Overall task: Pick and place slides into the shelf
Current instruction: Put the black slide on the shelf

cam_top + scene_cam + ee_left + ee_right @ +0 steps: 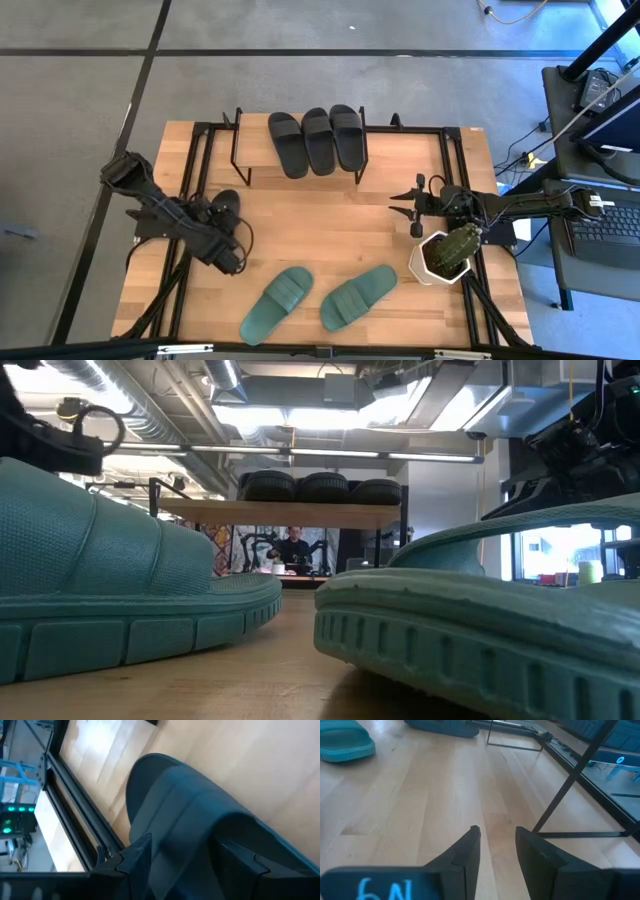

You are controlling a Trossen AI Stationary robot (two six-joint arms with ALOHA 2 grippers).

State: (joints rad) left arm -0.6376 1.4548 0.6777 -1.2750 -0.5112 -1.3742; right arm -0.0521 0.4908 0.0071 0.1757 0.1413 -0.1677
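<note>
My left gripper (228, 262) sits low over the left side of the table (340, 215), and through its wrist camera I see a black slide (200, 830) filling the view, the two dark fingers (135, 865) straddling its wide strap. They look clamped on the strap from both sides, though I can't quite see the pads bite, so I'd call it a probable grip. In the overhead view the arm hides most of this slide; only a dark rounded end (226, 200) shows beside it.

Three black slides (318, 140) already lie side by side on the shelf (255, 150) at the far edge. Two teal slides (277, 303) (358, 296) lie at the near edge, close together but apart.

My right gripper (497, 837) waits over bare wood at the right side, fingers parted a little with nothing between them, just by a white pot with a plant (445, 255).

I judge the slides light, foamy and bendy: the sole would flex if pinched at the toe. The strap arch is the sensible hold, stiffest and tall enough to clamp, its matte surface unlikely to slip.
</note>
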